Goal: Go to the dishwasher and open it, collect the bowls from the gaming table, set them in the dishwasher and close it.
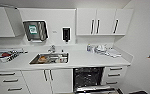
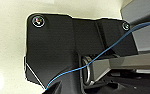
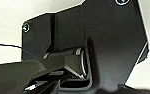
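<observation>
Claw state, both arms: cannot tell; wrist views give the dark robot plate over a pale surface. Head view: dishwasher (image 1: 88, 78) open beneath the white countertop (image 1: 91, 60), just beside the double cabinet doors (image 1: 48, 80), door folded down, dark interior exposed. Sink (image 1: 49, 58) holds dishes, set toward the left.

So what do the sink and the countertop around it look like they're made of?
The sink looks like stainless steel: grey walls with a dull metallic sheen, though things inside hide much of the basin. The countertop is smooth, uniformly white and nearly matte, which suggests laminate or a solid-surface material; the head view can't settle which.
</observation>
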### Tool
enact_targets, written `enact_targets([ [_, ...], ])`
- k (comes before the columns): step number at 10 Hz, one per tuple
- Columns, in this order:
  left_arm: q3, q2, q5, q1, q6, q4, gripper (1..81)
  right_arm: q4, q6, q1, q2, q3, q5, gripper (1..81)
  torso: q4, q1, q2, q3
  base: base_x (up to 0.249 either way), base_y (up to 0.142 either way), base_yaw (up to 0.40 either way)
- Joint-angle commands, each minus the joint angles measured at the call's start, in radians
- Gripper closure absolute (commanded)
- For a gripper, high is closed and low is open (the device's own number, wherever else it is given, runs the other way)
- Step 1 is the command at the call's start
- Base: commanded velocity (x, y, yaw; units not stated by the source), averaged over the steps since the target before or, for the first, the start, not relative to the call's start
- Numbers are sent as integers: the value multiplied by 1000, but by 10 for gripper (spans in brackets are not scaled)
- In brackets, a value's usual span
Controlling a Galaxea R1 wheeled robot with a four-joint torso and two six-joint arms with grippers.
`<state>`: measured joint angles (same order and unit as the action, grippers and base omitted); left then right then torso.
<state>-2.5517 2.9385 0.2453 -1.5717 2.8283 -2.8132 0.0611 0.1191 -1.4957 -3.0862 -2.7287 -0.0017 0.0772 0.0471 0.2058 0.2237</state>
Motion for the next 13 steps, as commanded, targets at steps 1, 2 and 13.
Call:
enact_targets([
  [1,5,-10,68,31,52,-67,10,2,-3,45,-7,1,-60,10,0,0,0,0,0,0,0],
  [2,4,-11,69,31,52,-67,10,2,-3,44,-7,1,-60,10,0,0,0,0,0,0,0],
  [13,-7,-21,68,32,52,-67,10,-3,2,44,-7,1,-60,10,0,0,0,0,0,0,216],
])
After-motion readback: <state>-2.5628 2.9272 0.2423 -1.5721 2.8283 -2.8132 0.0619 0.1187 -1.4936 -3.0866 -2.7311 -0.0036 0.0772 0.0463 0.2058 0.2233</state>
